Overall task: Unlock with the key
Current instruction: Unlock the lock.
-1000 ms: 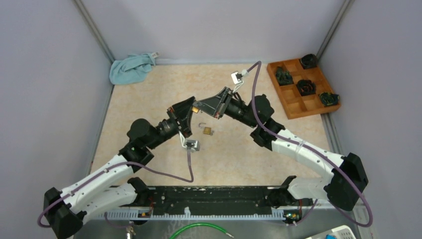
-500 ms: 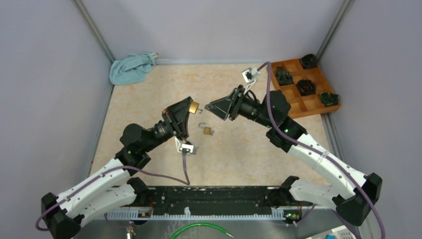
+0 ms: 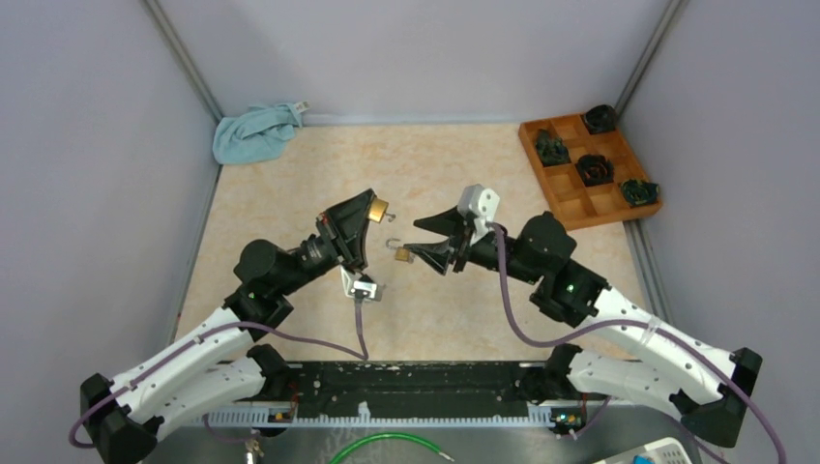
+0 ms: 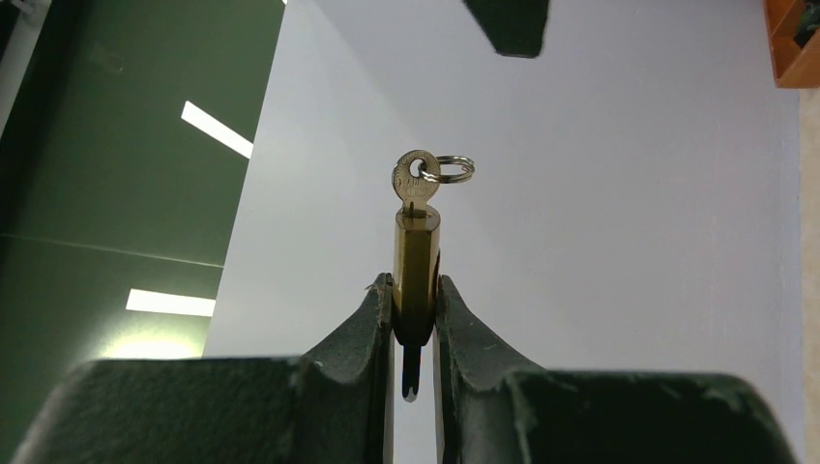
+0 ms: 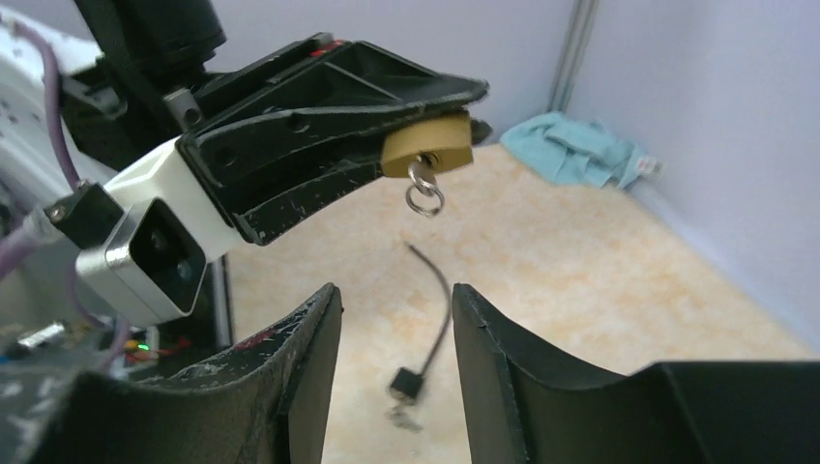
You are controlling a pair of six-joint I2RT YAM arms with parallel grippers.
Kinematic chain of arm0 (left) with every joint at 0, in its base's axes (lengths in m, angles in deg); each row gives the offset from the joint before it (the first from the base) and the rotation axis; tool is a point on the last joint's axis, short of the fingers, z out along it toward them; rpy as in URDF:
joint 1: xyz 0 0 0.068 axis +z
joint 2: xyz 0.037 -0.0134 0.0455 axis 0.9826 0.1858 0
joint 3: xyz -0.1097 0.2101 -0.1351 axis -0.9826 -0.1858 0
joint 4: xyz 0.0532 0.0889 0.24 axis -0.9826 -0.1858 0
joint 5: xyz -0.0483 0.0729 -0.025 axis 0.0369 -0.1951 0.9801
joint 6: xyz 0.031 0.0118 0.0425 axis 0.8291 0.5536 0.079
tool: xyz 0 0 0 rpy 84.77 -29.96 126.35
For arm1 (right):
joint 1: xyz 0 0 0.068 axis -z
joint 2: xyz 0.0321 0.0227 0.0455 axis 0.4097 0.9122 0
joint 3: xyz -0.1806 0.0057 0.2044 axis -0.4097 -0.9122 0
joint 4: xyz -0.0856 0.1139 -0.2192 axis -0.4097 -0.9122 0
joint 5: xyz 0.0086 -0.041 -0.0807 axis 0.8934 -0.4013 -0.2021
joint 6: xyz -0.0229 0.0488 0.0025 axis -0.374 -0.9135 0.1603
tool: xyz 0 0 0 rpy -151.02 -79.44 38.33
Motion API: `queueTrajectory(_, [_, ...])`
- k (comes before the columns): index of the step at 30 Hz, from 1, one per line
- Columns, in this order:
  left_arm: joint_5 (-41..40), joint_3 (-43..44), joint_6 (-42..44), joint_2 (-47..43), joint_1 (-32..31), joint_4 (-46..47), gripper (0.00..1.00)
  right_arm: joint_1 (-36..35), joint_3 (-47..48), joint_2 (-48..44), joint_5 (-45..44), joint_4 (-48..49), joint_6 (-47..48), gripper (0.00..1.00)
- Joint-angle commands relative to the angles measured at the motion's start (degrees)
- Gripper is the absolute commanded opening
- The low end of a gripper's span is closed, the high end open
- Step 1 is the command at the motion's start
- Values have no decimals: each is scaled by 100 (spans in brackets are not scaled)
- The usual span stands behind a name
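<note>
so the key (image 4: 416,179) is stuck in the brass padlock (image 4: 416,271), which the left pincer (image 4: 414,324) is pinching up above the middle of the desk (image 3: 280,193), and the right pincer (image 3: 421,241) sits spread apart just to its right, near a second little lock (image 3: 402,253) lying on the desk

Flat brass round-headed key (image 4: 416,179) seated in small rectangular brass padlock (image 4: 416,261), held aloft.
The padlock is clamped sideways in the left gripper (image 4: 414,282), with the key sticking out of its keyhole end towards the right gripper and a silver split ring (image 4: 453,170) through the key head. A second small brass padlock with thin silver shackle (image 3: 403,254) lies on the beige tabletop (image 3: 290,193), well apart.
</note>
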Motion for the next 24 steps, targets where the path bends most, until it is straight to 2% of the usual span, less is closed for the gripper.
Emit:
queueTrajectory(1, [121,155,24,-98,-36,5,0,-478,-48,-257,-664,804,2178,46])
queueTrajectory(9, [203,160,61,-110,-36,-49,0,-893,247,23,-1195,1051,3231,39])
queueTrajectory(17, [214,164,77,-124,-34,-116,0,-909,471,292,-946,793,3394,31])
queueTrajectory(24, [241,207,92,-105,-32,-216,0,-1069,532,446,-1004,756,3655,31])
